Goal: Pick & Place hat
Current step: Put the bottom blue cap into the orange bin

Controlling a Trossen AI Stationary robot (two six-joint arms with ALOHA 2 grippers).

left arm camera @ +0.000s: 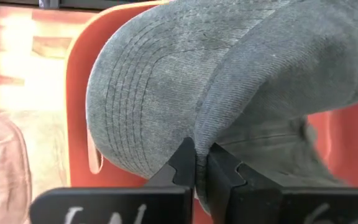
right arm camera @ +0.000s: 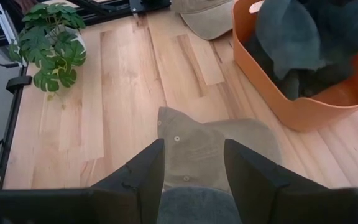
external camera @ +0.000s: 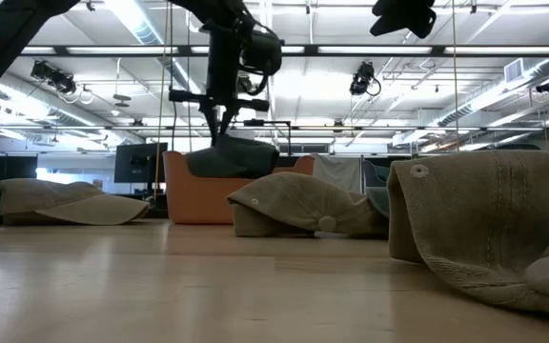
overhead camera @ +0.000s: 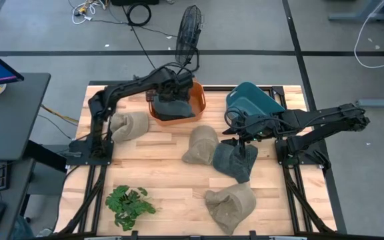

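Observation:
My left gripper (overhead camera: pixel 172 90) is shut on a grey cap (left arm camera: pixel 229 81) over the orange basket (overhead camera: pixel 199 100) at the table's far side; both also show in the low view, the cap (external camera: pixel 232 157) at the basket's (external camera: pixel 184 191) rim. My right gripper (right arm camera: pixel 191 168) is open high over a dark grey hat (overhead camera: pixel 235 161) at the table's right middle, with nothing between its fingers. Tan hats lie flat on the table: one at the left (overhead camera: pixel 129 125), one in the middle (overhead camera: pixel 201 143), one at the near edge (overhead camera: pixel 231 203). My left gripper pinches the grey cap between its two fingers at the seam where the brim meets the crown (left arm camera: pixel 194 140). The fingers come from above, pointing down. The cap hangs below them, its lower part within the basket's rim.
A teal container (overhead camera: pixel 252 100) stands at the far right behind my right arm. A green plant (overhead camera: pixel 129 203) lies at the near left. More grey cloth lies in the basket (right arm camera: pixel 303 43). A fan (overhead camera: pixel 189 33) stands beyond the far edge. Bare wood lies between plant and hats.

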